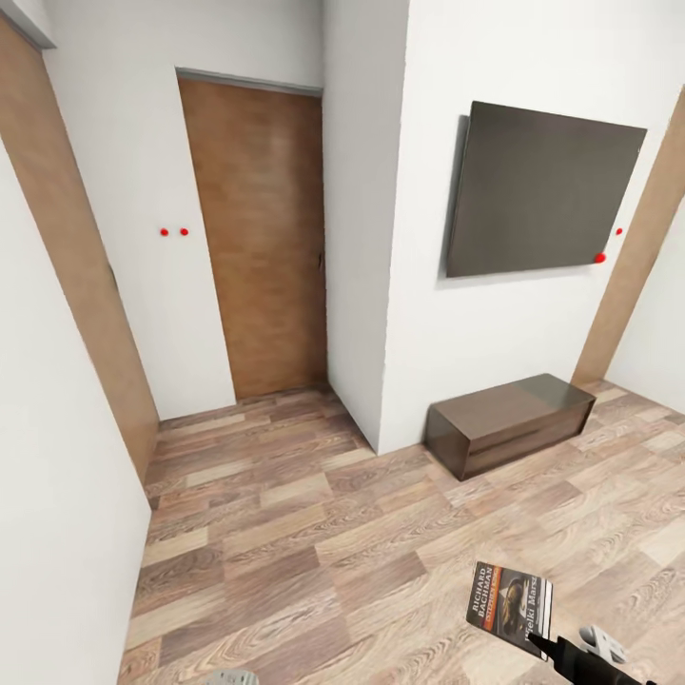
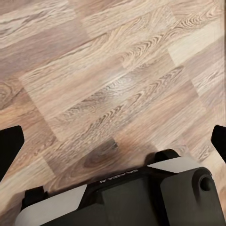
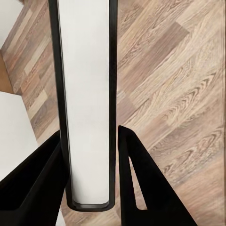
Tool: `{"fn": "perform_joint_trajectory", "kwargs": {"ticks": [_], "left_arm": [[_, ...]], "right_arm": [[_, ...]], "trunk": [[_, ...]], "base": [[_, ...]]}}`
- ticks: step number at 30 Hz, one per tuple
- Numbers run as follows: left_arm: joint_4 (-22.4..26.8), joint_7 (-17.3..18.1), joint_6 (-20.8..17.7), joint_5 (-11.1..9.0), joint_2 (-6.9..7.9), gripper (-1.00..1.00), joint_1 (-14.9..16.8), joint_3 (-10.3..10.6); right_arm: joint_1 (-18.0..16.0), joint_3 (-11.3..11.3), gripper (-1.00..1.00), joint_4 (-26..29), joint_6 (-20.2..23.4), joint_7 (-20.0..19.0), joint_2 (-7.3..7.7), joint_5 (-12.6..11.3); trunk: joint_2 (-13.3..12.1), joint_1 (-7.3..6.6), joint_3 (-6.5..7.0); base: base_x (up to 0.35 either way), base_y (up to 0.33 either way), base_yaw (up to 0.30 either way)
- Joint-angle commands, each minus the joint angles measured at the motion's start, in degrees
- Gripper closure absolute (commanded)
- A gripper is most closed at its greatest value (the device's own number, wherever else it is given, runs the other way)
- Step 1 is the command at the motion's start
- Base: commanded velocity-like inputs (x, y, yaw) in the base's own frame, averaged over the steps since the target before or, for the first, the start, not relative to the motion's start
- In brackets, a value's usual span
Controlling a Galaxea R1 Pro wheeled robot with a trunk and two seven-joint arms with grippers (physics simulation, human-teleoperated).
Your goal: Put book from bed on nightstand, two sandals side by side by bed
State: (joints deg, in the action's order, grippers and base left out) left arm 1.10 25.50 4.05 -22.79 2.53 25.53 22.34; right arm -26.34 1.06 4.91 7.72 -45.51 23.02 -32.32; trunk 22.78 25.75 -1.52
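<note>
Head view: my right hand [image 1: 544,647] pinches the book [image 1: 510,596] by its lower edge and carries it clear of the wood-plank floor [image 1: 285,533], cover toward the camera. The cover is dark, with white author lettering, an orange band and a greyish picture. The book is thin and flat, and its long axis runs up and away from the hand, slightly tilted.

Right wrist view: the book [image 3: 88,94] shows edge-on, a pale block of pages between two thin dark covers. The black fingers [image 3: 141,188] press against its two faces, so the book lies straight ahead along the fingers.

Left wrist view: the fingertips [image 2: 10,143] of my left hand [image 2: 113,141] stand wide apart at the frame's two edges, with nothing between them but the floor [image 2: 108,70].

No bed, nightstand or sandal appears in these frames. Ahead stand white walls, a brown door [image 1: 257,238], a dark wall panel [image 1: 538,190] and below it a low dark-brown cabinet [image 1: 509,419] with a glossy top. I judge the right arm is the one to set the book down; the coming move turns on bringing a nightstand in front of that hand, most likely by turning the base.
</note>
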Motion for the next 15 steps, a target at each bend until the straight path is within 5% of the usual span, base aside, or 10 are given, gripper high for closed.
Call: {"fn": "perform_joint_trajectory", "kwargs": {"ticks": [1,15], "left_arm": [[-0.04,0.17,0.25,-0.41,0.02,-1.0,0.04,0.49],[-0.04,0.19,0.25,-0.41,0.02,-1.0,0.04,0.51]], "right_arm": [[-0.06,0.35,1.0,0.02,0.63,-0.19,0.01,-0.48],[-0.03,0.35,1.0,0.02,0.63,-0.19,0.01,-0.51]], "trunk": [[0.14,0.04,-0.13],[0.14,0.04,-0.13]], "base": [[0.0,0.0,-0.255],[0.0,0.0,-0.249]]}}
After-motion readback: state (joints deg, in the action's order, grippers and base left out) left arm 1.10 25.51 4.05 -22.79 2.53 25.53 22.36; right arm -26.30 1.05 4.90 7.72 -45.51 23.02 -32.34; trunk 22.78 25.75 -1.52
